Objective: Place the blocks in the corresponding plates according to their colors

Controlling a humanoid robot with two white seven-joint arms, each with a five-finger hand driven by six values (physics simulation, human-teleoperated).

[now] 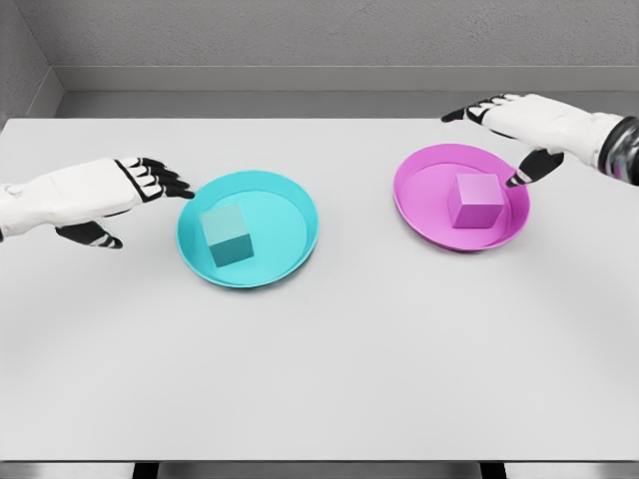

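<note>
Landmark: the white table; all places below are given relative to it.
Cyan block: it lies inside the cyan plate, on the left half of the table.
Pink block: it lies inside the pink plate, on the right half of the table, a little farther from the robot.
Left hand: over the left edge region of the table, fingers spread and relaxed, holding nothing; its fingertips are just beside the rim of the cyan plate, apart from the block.
Right hand: over the far right of the table, also relaxed and empty; the thumb reaches down close to the rim of the pink plate, whether it touches I cannot tell.
Step in hand: in my judgement both blocks sit already in the plates of their own color, so what is left is to draw the hands away.
How to do it well: lift each hand up first, then pull it outward, so that no finger catches a rim and tips a plate.
</note>
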